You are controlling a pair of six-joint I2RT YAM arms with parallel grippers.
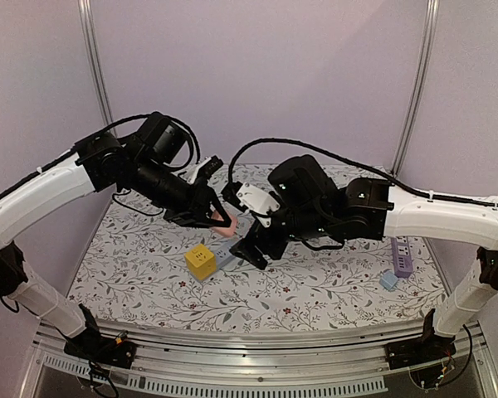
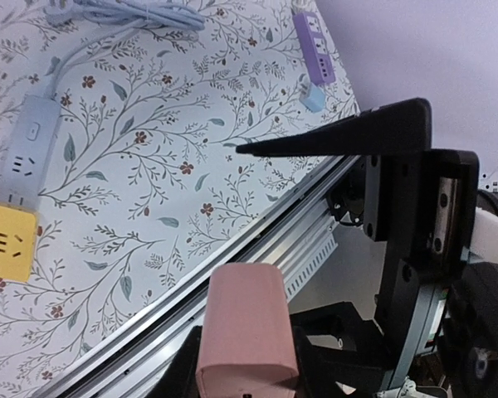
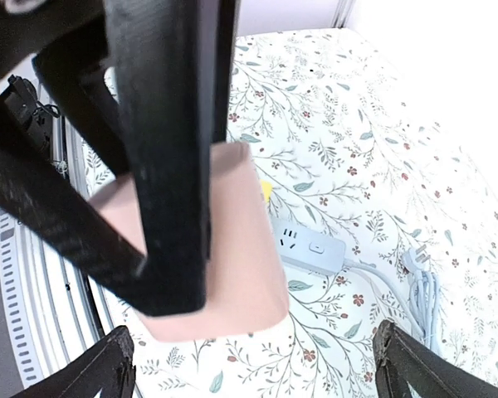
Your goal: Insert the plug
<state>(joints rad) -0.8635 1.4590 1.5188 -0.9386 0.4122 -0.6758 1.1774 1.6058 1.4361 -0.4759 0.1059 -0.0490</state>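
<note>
My left gripper (image 1: 217,219) is shut on a pink plug block (image 1: 226,227), held in the air above the mat; in the left wrist view the block (image 2: 247,327) sits between the dark fingers. My right gripper (image 1: 251,249) is open, just right of and below the block. In the right wrist view its fingertips (image 3: 109,365) stand wide apart under the pink block (image 3: 241,249). A pale blue power strip (image 1: 229,259) lies on the mat with a yellow cube plug (image 1: 201,261) at its left end. Both also show in the left wrist view, the strip (image 2: 29,149) and the cube (image 2: 7,240).
A purple power strip (image 1: 402,256) and a small blue adapter (image 1: 388,280) lie at the mat's right edge. The pale strip's coiled cable (image 2: 124,12) lies behind it. The metal rail (image 1: 257,340) runs along the table's near edge. Walls enclose the back and sides.
</note>
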